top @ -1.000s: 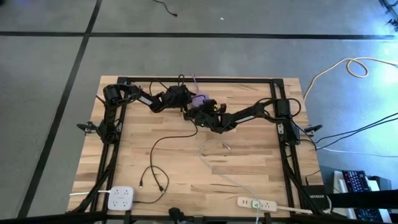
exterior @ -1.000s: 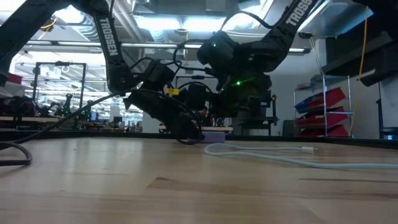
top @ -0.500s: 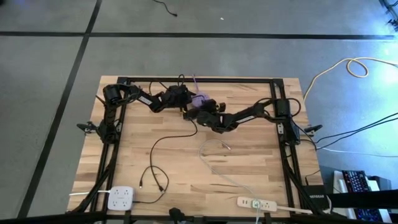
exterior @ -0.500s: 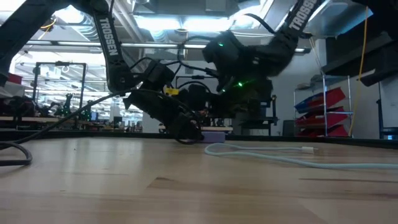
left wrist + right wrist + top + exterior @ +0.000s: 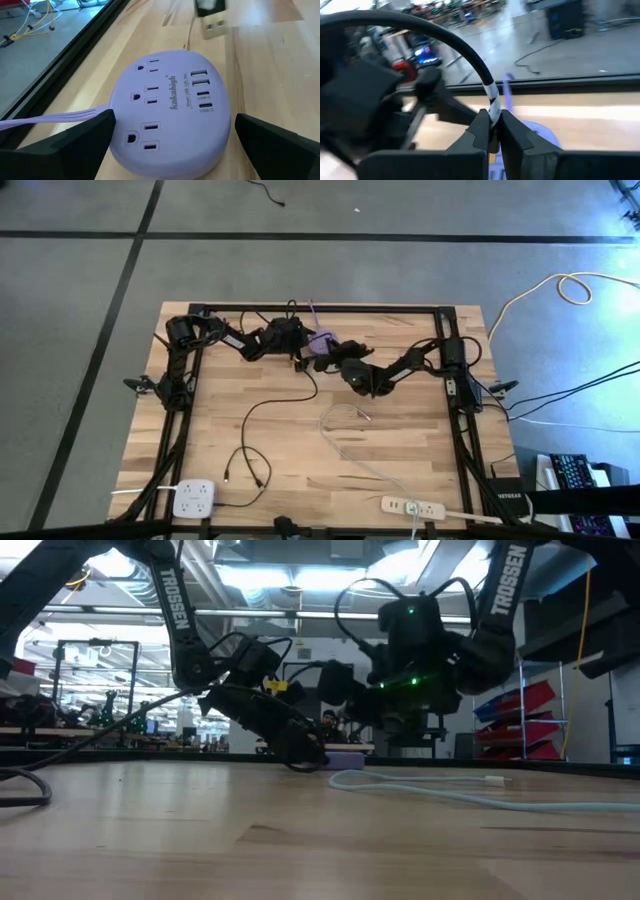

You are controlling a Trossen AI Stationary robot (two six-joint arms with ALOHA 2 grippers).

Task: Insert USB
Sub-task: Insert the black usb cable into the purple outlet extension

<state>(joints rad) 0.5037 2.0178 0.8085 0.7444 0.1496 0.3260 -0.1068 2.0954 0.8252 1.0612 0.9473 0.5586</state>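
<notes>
Purple power strip was seen flat on the desk between the wide-open fingers of the left tool; the right tool, pinched shut on a black cable, was held just beside it, its plug short of the USB ports.

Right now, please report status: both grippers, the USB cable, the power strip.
Left gripper open, straddling the purple power strip. Right gripper shut on the black cable, raised beside the strip. USB plug not inserted yet. Nothing blocking the ports.
</notes>
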